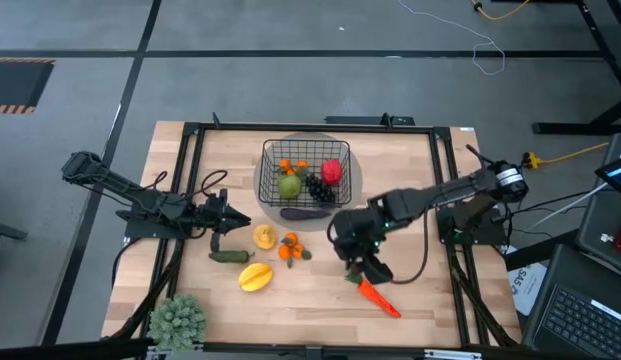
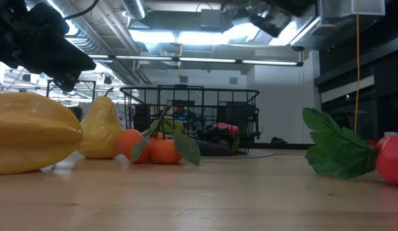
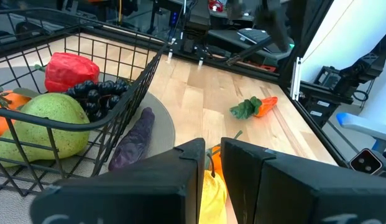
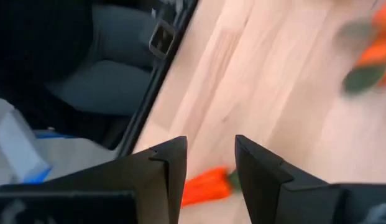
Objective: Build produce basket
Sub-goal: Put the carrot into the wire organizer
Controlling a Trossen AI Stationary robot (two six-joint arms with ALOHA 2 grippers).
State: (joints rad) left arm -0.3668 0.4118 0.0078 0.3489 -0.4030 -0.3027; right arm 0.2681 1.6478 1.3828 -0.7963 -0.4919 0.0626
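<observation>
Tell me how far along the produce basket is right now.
Partly filled: the basket holds a green apple, red pepper, grapes and tangerines. The right gripper, jaws open, hovers over the carrot. Still out: eggplant, pear, cucumber, starfruit, more tangerines.
</observation>
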